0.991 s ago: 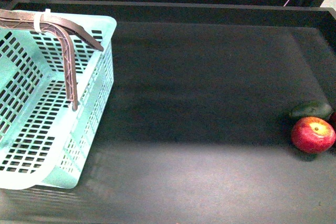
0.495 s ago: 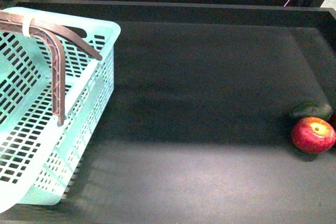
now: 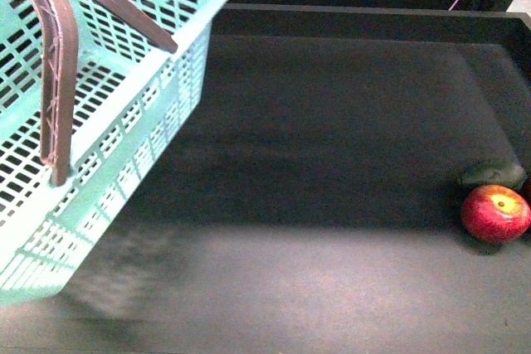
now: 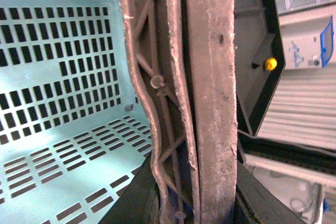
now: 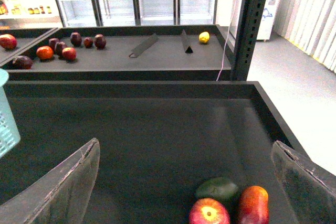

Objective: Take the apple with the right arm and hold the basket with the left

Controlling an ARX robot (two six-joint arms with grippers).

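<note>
Gripping two handles (image 4: 210, 103) of one basket (image 3: 141, 113) — left jaws; right jaws wide; one apple (image 3: 495, 213), one green fruit (image 3: 491, 173).

The basket (image 3: 145, 109) is pale turquoise, its walls patterned with rows of slots, and its handles (image 3: 64, 64) are brown-mauve. The apple (image 3: 495, 213) is red with a yellow patch. The oval fruit (image 3: 494, 173) is dull green and the shelf (image 3: 332, 147) is matt black.

the dark tabletop (image 3: 332, 147) lies bare across its middle, between the tilted pale turquoise plastic basket (image 3: 124, 113) at left and the fruit at far right. the round red apple (image 3: 495, 213) is crowded: a dull green oval fruit (image 3: 491, 174) just behind it, a red-orange fruit (image 5: 252, 204) just beside, the raised black side wall (image 5: 265, 114) near.
</note>
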